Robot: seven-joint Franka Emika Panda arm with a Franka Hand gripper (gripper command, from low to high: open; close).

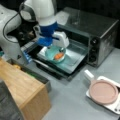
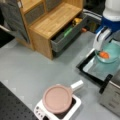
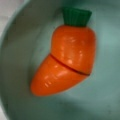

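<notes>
**Claw over the carrot bowl at the oven door**

The arm reaches down from the top of the frame in both front views, and its claw [image 1: 51,47] hangs right at the rim of a teal bowl [image 1: 51,55], left of centre in a front view. In a front view the claw [image 2: 100,50] sits at the right edge, against the bowl [image 2: 112,53]. It is open below the white and blue wrist.

Inside the bowl lies a toy carrot [image 3: 65,53], orange with a green top; the wrist view looks straight down on it, green end toward the top of the frame, a seam running across its body. It shows as an orange spot in both front views [image 1: 58,56].

The bowl stands on a tray [image 1: 75,58] over the open door of a toaster oven [image 1: 100,32], upper right. On the grey worktop [image 1: 72,100], lower right, a pot with a pink lid [image 1: 103,91] rests on a white stove. Lower left stands a wooden cabinet [image 1: 22,85], its grey drawer [image 2: 67,37] pulled open.
</notes>
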